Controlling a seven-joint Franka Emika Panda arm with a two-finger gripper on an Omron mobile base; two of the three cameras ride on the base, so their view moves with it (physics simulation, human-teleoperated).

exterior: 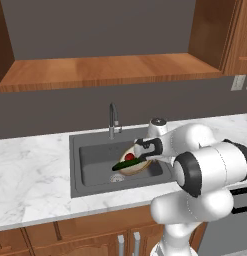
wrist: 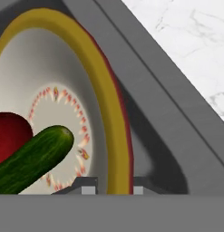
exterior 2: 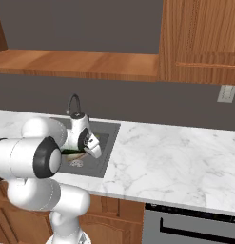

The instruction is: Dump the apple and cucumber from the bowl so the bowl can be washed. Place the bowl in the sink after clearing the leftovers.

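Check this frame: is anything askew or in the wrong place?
Yes. The bowl is tilted inside the sink with the apple and cucumber in it, the cucumber poking past the rim. The claw straddles the bowl's rim, so the leftovers haven't been dumped yet.

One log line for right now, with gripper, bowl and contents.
gripper: shut on bowl rim | bowl: tilted over sink | apple, cucumber: in bowl
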